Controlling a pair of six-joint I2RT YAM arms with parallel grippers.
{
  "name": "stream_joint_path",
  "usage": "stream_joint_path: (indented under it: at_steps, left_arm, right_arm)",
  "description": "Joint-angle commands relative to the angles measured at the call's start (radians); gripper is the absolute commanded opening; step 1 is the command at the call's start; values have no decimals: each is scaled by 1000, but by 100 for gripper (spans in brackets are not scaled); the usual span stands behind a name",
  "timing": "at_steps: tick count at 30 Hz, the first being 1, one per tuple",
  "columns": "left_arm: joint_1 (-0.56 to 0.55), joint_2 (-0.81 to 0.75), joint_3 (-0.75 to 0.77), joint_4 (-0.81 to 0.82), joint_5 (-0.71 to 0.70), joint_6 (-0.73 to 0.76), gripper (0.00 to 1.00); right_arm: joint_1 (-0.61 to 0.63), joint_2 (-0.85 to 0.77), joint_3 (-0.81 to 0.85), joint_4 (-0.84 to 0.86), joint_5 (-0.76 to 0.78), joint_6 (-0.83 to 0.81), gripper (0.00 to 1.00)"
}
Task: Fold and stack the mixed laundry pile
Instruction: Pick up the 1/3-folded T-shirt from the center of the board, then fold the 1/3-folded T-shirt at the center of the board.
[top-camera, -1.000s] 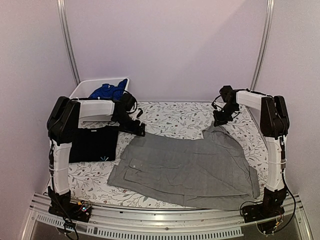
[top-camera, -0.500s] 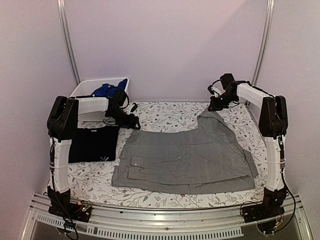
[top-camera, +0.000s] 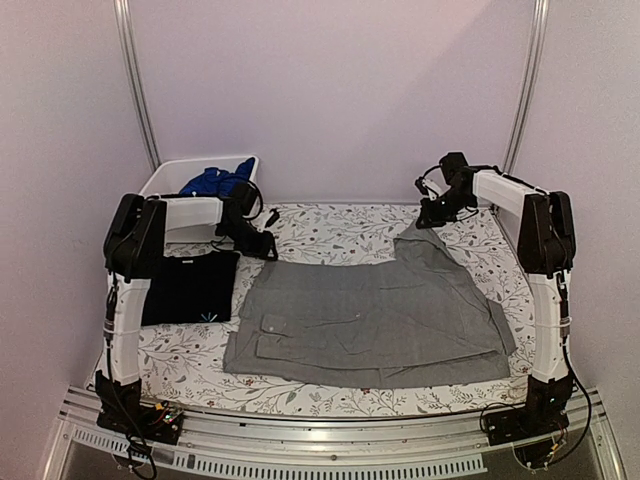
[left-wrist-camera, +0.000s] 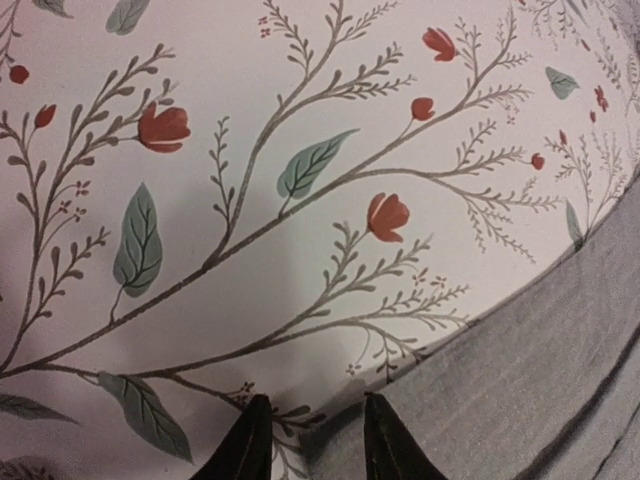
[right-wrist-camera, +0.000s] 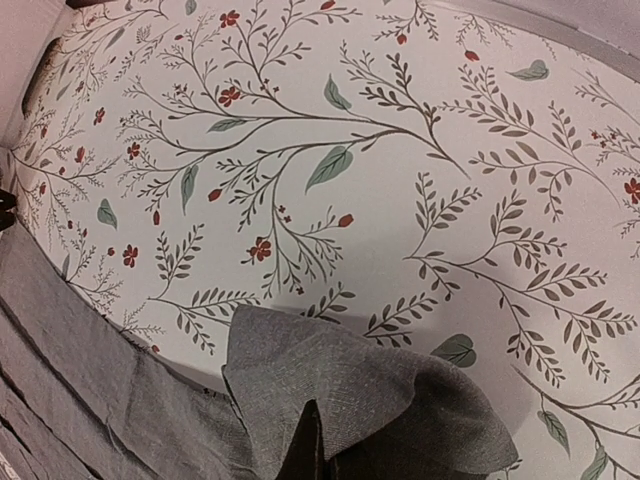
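slack has gone out of the grey shirt (top-camera: 370, 320), now flatter at mid-frame on the tabletop (top-camera: 340, 235), its upper-right corner pinched in the closed right hand (top-camera: 430, 216) while the left hand (top-camera: 264, 245) narrows, still gapped, at its upper-left edge, so folding looks near.

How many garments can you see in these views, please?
3. A grey shirt lies spread in the middle, a black T-shirt folded to its left, and a blue garment in the white bin behind; others may hide beneath it.
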Motion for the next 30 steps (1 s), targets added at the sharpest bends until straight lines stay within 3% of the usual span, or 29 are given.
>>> stream_joint_path:
  at_steps: [1,4,5,15,22,30]
  left_arm:
    - [4,34,31,-11,39,26,23]
    - [5,22,43,-14,61,34,2]
    - [6,15,44,-14,61,34,0]
    - [8,-137,-11,27,8,35,0]
    - [8,-292,-168,107,24,90,0]
    - [-3,-512,-431,235,80,159,0]
  right_arm:
    - [2,-30,3,0,5,2,0]
    - [-1,-43,7,-1,9,6,0]
    - [-3,-47,8,-2,7,11,0]
    - [-16,-134,-14,-28,-17,34,0]
    - [-16,-237,-94,-46,-16,38,0]
    - [-13,-407,-316,-54,-38,44,0]
